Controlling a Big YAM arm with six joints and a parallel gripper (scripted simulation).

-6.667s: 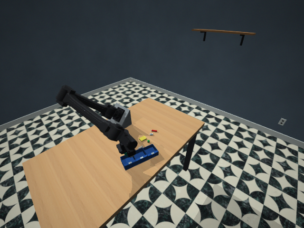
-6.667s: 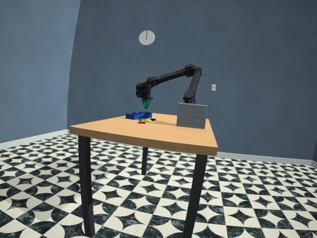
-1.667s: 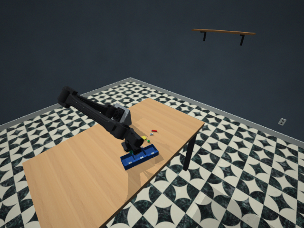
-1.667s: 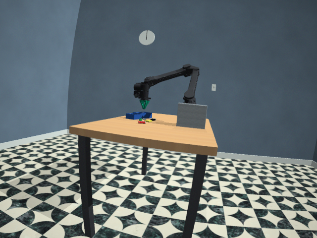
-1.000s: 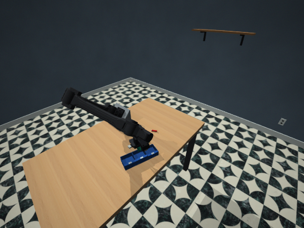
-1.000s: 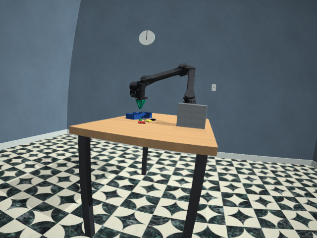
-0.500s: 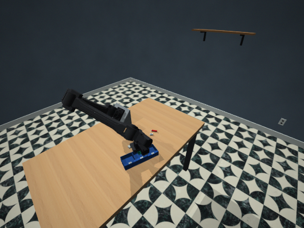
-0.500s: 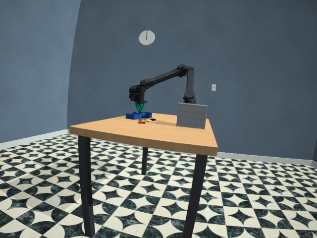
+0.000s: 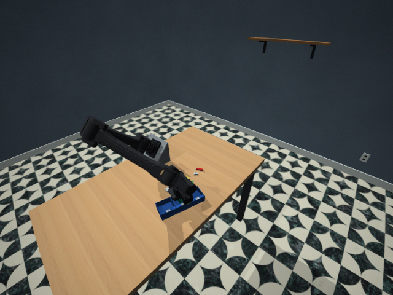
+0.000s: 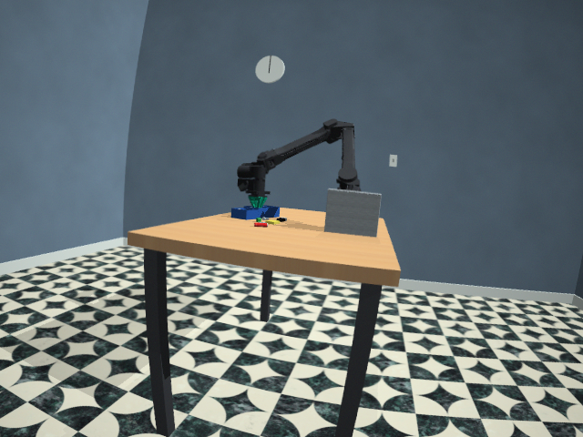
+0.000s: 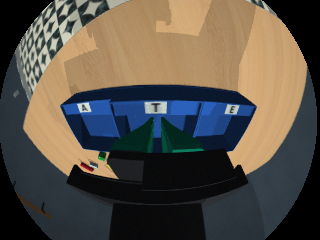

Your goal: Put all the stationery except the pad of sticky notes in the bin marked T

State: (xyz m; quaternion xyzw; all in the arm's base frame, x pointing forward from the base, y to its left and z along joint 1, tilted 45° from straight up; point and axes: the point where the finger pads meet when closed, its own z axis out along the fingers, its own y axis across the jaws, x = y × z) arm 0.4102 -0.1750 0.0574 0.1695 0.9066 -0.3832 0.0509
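Jaws point straight down over the blue three-part bin (image 9: 183,208) (image 10: 242,214) (image 11: 155,93), their green fingers (image 9: 180,201) (image 10: 254,200) drawn nearly together, with nothing in their grip. The black arm (image 9: 126,153) (image 10: 301,143) rises to a high elbow, then slopes down to the wrist. The T compartment (image 11: 134,119) lies directly beneath the jaws, partly hidden by the fingers; A (image 11: 98,127) and E (image 11: 215,125) flank it, their visible floors bare blue. On the A side, back toward the arm's base, a red piece (image 9: 199,169) (image 10: 260,224) (image 11: 87,167), a small pale piece (image 9: 195,173) (image 11: 94,164), a green piece (image 10: 259,219) (image 11: 102,156) and a yellow piece (image 9: 188,177) (image 10: 272,221) lie outside the bin on the bench (image 9: 95,206) (image 10: 282,247) (image 11: 130,50). Which are stationery is too small to tell.
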